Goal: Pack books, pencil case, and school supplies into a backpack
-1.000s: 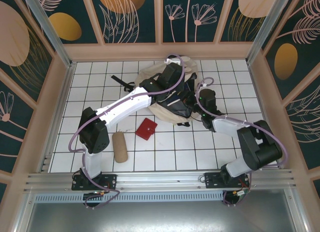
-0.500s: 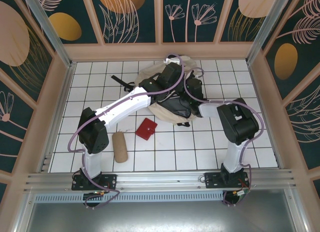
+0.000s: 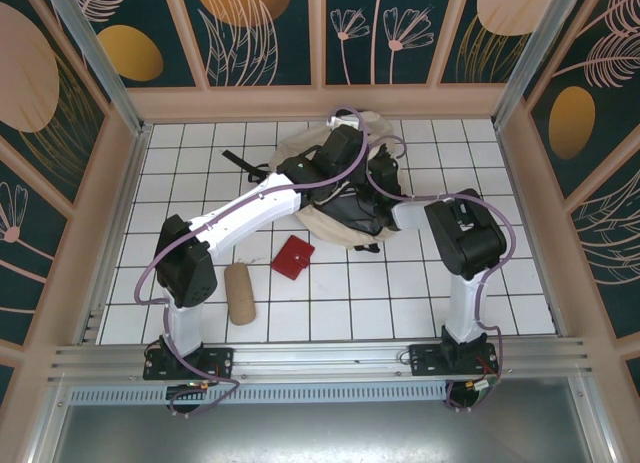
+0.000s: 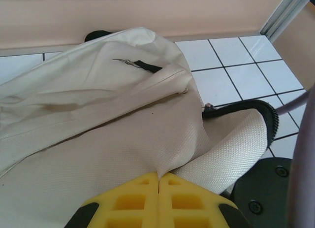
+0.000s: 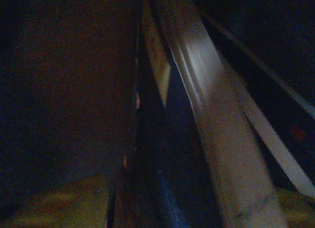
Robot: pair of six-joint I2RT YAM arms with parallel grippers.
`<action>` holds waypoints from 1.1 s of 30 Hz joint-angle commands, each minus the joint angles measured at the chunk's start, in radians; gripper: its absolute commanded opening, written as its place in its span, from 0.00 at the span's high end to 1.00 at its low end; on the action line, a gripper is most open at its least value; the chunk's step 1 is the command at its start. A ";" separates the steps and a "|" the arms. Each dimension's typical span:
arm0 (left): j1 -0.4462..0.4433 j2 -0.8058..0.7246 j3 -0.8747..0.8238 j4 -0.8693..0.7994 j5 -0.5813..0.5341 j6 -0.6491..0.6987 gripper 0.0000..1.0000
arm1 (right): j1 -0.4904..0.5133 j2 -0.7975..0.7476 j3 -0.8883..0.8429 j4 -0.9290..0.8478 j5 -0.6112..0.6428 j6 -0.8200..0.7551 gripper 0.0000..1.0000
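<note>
Left jaws: the left gripper (image 4: pixel 158 181) has its yellow pads pressed together, and I judge they pinch a fold of the large beige fabric backpack (image 4: pixel 98 119).
Right jaws: the right gripper (image 3: pixel 383 173) is down in the bag's mouth. It is dark there, and it stands about half open and is opening.
Inside: a thin dark navy book edge (image 5: pixel 174 139), I think.
Backpack: limp and it collapses, so I'd hold it by the hem.
Tan soft roll-shaped pencil case (image 3: pixel 239 293): on the white tiled surface (image 3: pixel 400 303), light and squashy. I'd grip it across the middle.
Small flat red square item (image 3: pixel 294 256): just beside the bag. It is thin, so I'd take it by an edge.
</note>
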 commanded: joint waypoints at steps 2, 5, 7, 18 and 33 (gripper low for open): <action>-0.006 -0.015 0.105 0.006 -0.035 0.000 1.00 | -0.006 -0.148 -0.039 -0.100 0.042 0.009 0.32; -0.004 0.003 0.141 0.002 -0.059 0.006 1.00 | -0.012 -0.227 -0.046 -0.236 0.016 0.034 0.31; -0.001 0.017 0.171 0.001 -0.064 0.002 1.00 | -0.010 -0.275 -0.080 -0.292 -0.011 0.056 0.30; 0.003 0.048 0.181 0.023 -0.031 -0.018 1.00 | -0.010 -0.577 -0.332 -0.464 -0.023 0.016 0.34; 0.085 -0.181 -0.179 0.095 0.065 -0.088 0.17 | -0.020 -0.867 -0.267 -0.816 0.249 -0.343 0.39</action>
